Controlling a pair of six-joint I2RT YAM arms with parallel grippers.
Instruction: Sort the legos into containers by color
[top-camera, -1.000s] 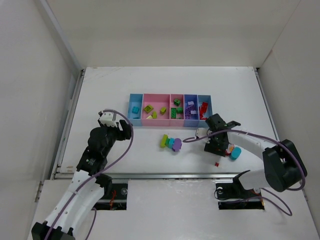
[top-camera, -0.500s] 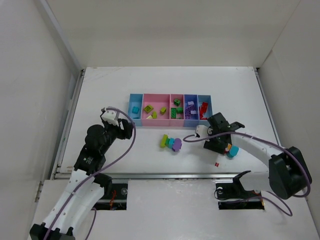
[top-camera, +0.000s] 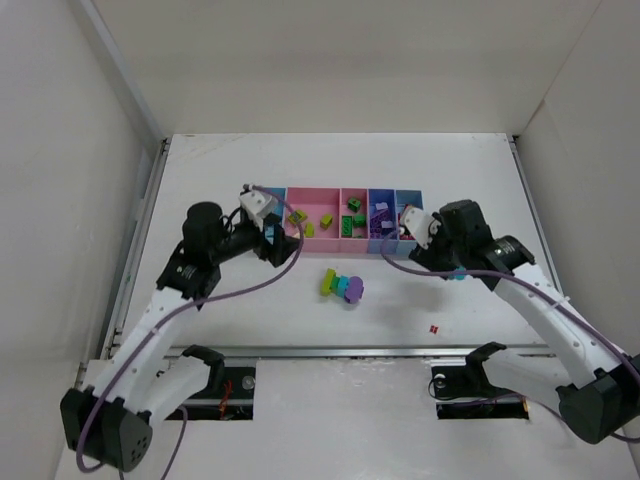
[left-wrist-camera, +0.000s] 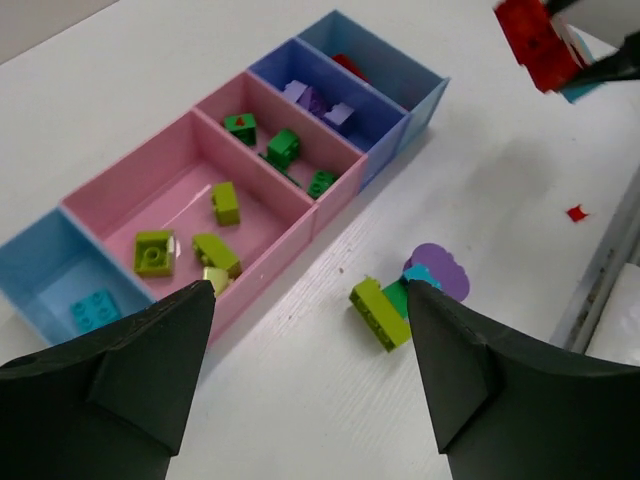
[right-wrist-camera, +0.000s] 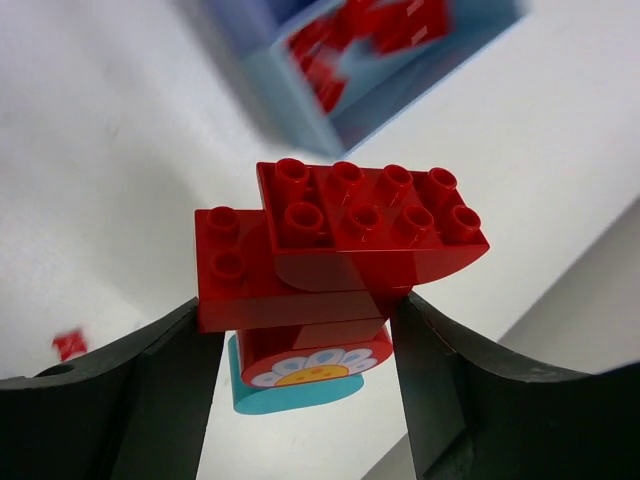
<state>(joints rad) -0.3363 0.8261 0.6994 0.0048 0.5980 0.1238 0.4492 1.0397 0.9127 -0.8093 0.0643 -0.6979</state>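
Note:
The five joined containers (top-camera: 312, 189) stand in a row mid-table and hold sorted legos. My right gripper (top-camera: 450, 265) is shut on a stack of red legos (right-wrist-camera: 340, 250) with a cyan piece (right-wrist-camera: 290, 392) stuck beneath. It holds the stack in the air just in front of the right-end light blue bin (right-wrist-camera: 300, 110), which has red legos inside. My left gripper (top-camera: 283, 248) is open and empty, in front of the left bins. In the left wrist view its fingers (left-wrist-camera: 150, 380) frame table and a lime lego. A loose cluster of lime (left-wrist-camera: 378, 310), green, cyan and purple (left-wrist-camera: 440, 272) legos lies nearby.
A tiny red piece (top-camera: 434, 327) lies near the table's front edge, right of the cluster (top-camera: 342, 287). In the left wrist view the bins (left-wrist-camera: 265, 268) hold cyan, lime, green, purple and red bricks from left to right. White walls enclose the table.
My right gripper has lifted the red and cyan stack off the table and carried it back toward the right-end bin. My left arm has swung forward and right to the bins.

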